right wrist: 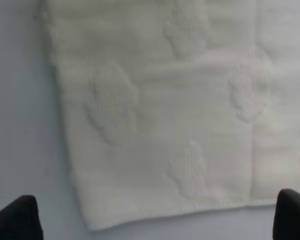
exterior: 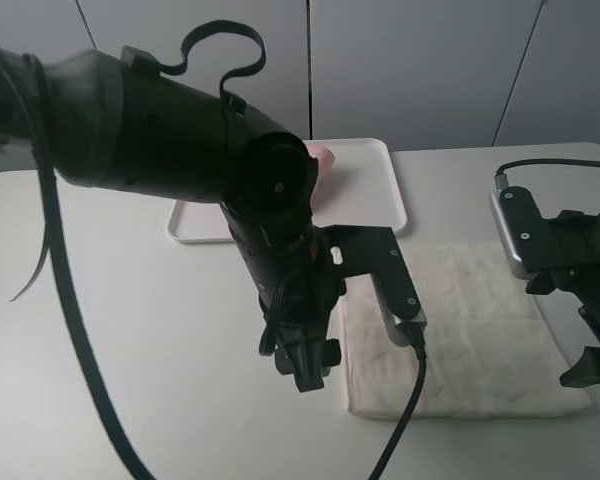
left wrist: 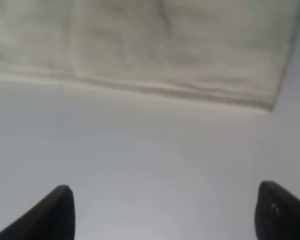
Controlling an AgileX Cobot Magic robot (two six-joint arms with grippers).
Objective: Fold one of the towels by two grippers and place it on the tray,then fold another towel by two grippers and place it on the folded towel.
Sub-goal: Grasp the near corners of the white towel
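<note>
A grey panelled wall (exterior: 430, 70) stands behind a white table (exterior: 130, 300). At the back of the table, near the middle, lies a white tray (exterior: 380, 190). On it sits a pink towel (exterior: 323, 157), mostly hidden behind the left arm, so its shape cannot be made out.

The white towel (exterior: 480, 330) lies flat on the table in front of the tray and to the right of centre. It is a rough rectangle with a thick front edge. In the right wrist view a second edge runs across the cloth, so it looks doubled over, though that is not certain.

The left arm (exterior: 180, 130) reaches in from the left, bulky and close to the high camera, with a black cable (exterior: 60, 280) hanging from it. The left gripper (left wrist: 165, 212) is just off the towel's left edge, over bare table. Its fingers (left wrist: 55, 210) are spread wide and nothing is between them — the towel's hem lies just beyond.

The right gripper (right wrist: 157, 217) is over the towel's right end. Its fingers (right wrist: 17, 217) are also spread wide and grip nothing, and a corner of the towel lies beneath them. Neither gripper touches the cloth, and the right one does not touch the table. Whether the left one touches the table cannot be told.
</note>
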